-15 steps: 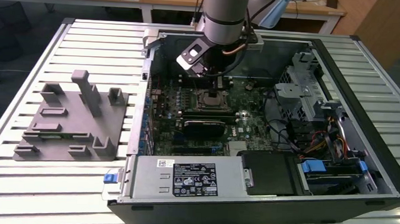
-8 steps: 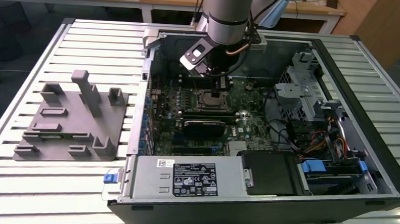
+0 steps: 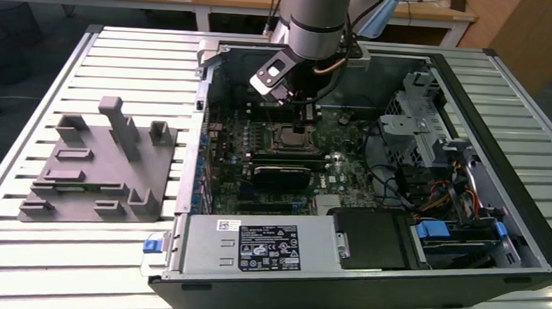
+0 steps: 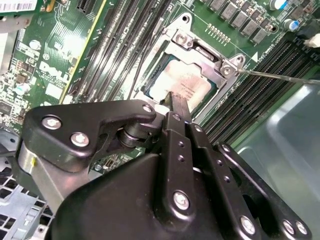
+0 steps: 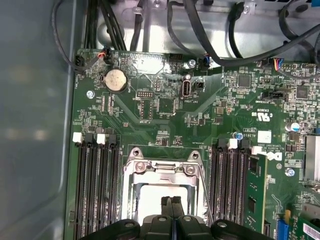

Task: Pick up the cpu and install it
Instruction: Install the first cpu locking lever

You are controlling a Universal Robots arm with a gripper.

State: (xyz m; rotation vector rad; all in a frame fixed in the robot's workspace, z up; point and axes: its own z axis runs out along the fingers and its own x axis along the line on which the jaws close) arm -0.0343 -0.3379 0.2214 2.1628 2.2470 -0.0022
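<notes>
1 cpu (image 4: 186, 82), flat, face up, in socket (image 4: 199, 49)

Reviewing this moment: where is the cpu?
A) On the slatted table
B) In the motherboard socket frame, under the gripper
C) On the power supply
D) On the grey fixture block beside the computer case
B: in the second wrist view the silvery cpu lies flat inside the motherboard socket frame, and the shut gripper has its tips right at the chip's edge.
</notes>
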